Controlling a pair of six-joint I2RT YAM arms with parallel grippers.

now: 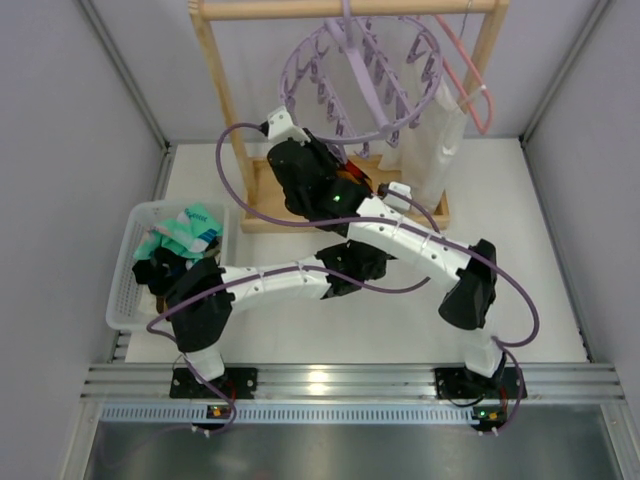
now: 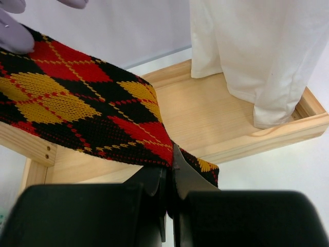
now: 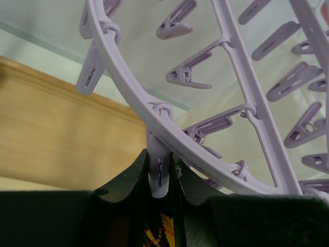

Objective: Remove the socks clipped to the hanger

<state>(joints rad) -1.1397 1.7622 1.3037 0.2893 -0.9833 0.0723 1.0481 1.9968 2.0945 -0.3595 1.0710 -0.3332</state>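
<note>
Though part-hidden, sock (image 2: 77,103) in left pincer (image 2: 169,165)

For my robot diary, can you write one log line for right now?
left claw: shut on argyle sock | right claw: shut on clip of hanger | basket: holds other socks

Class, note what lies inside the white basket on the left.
Teal-green socks and black socks lie in the basket. The left arm covers its near right corner; anything there is hidden.
</note>
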